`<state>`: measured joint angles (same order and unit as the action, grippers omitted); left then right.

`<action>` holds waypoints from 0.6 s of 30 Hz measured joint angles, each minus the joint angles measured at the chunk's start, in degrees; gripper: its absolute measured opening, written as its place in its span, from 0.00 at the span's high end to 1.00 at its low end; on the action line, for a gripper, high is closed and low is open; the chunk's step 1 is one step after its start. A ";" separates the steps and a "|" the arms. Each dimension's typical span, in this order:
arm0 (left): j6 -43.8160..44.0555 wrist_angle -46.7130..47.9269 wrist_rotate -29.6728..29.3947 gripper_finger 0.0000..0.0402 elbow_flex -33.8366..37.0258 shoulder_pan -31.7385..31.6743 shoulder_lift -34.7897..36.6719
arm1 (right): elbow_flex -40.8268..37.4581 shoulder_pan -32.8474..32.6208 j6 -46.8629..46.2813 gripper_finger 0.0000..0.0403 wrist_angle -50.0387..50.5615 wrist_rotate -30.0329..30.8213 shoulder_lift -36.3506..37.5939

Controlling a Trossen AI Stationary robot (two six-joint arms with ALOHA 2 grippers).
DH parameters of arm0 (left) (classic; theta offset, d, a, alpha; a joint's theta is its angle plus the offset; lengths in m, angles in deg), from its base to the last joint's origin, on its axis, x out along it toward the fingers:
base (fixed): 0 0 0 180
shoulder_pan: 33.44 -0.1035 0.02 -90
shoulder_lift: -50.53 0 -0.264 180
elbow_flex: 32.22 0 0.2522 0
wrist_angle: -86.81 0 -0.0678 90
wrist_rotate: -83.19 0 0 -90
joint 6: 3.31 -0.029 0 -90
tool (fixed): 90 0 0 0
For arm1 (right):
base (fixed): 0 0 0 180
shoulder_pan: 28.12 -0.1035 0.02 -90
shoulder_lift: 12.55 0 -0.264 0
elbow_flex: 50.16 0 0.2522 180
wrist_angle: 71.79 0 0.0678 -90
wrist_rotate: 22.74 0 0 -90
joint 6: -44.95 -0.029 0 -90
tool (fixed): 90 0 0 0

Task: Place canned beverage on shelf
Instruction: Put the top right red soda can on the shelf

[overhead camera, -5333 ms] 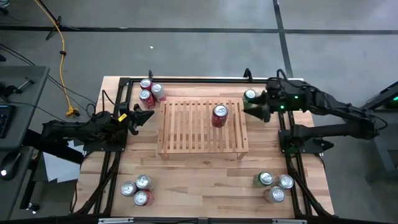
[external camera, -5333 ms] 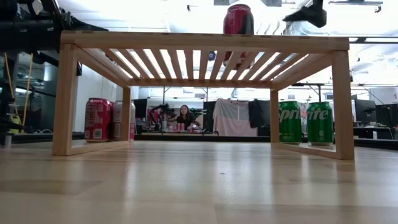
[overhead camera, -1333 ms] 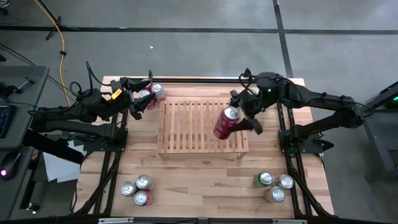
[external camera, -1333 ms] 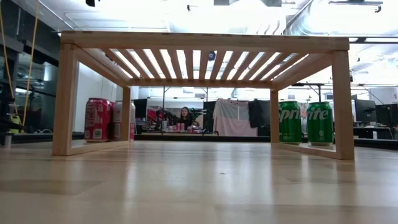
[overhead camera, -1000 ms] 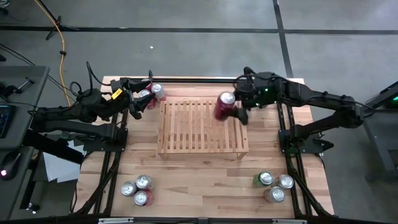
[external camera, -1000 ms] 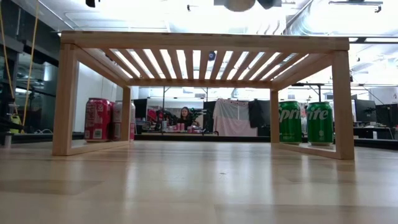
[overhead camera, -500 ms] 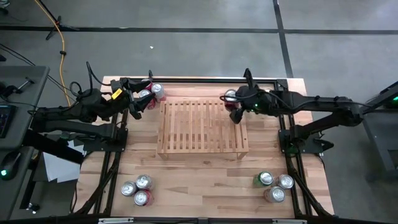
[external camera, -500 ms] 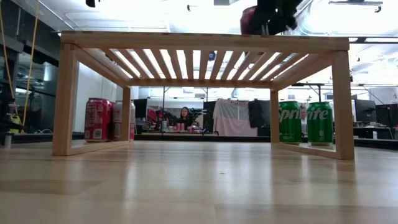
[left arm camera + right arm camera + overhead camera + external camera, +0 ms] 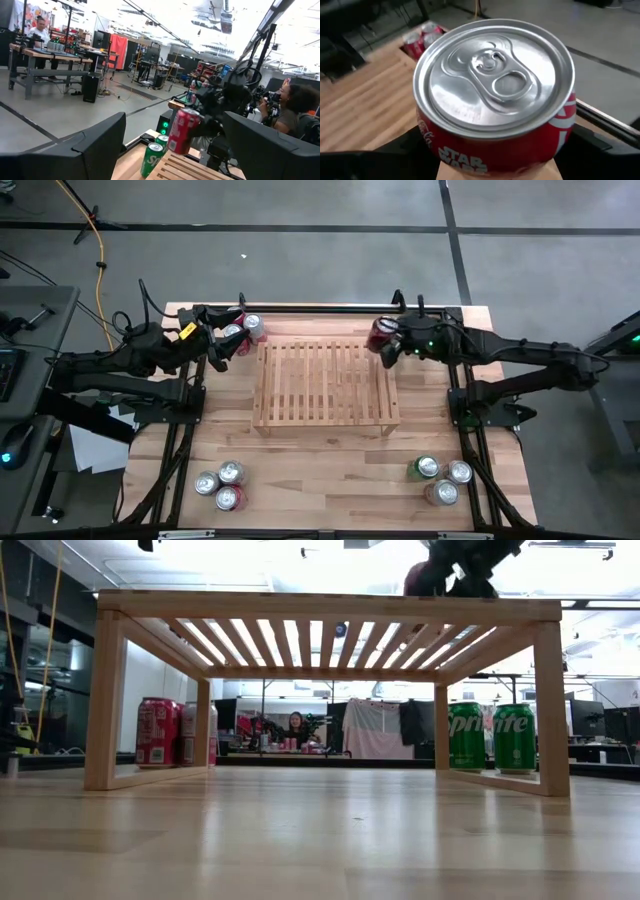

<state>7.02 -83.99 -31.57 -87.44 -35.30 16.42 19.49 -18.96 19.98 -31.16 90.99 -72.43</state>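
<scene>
A red beverage can [image 9: 381, 335] hangs tilted just over the far right corner of the slatted wooden shelf [image 9: 320, 385], with my right gripper [image 9: 393, 346] shut on it. The low view shows the can [image 9: 420, 580] close above the shelf's top board [image 9: 330, 608]; whether they touch I cannot tell. My left gripper [image 9: 224, 343] is raised over the table's far left, beside a group of red cans [image 9: 243, 326]. It is open, with nothing between its fingers [image 9: 85, 150]. My right gripper pinches the can's side wall [image 9: 470, 160] between its two fingers [image 9: 600, 155], below the silver top [image 9: 495, 80], which faces the wrist. The fingers come from the table's right, slanting down. The can [image 9: 182, 131] leans and is off the table.
Two green cans [image 9: 490, 737] stand on the table behind the shelf's right legs, red ones [image 9: 157, 732] behind its left legs. Further groups of cans stand near left [image 9: 222, 482] and near right [image 9: 440, 480]. A person [image 9: 292, 107] shows beyond the table.
My right gripper has lifted the red can off the shelf's top and carried it toward the shelf's far right corner. The wrist has turned, so the can's tilt has changed. The gripper stays shut on it.
</scene>
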 joint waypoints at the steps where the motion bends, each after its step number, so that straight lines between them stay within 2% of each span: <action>1: 0.00 0.00 0.00 0.19 0.00 0.00 0.00 | -0.24 0.09 -0.31 0.29 0.35 -0.06 -0.53; 18: 0.04 0.02 -0.11 0.19 0.00 0.01 0.00 | -0.51 0.23 0.60 0.29 1.73 0.71 -4.11</action>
<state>7.06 -83.97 -31.68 -87.44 -35.29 16.42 18.98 -18.73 20.58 -29.43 91.71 -76.54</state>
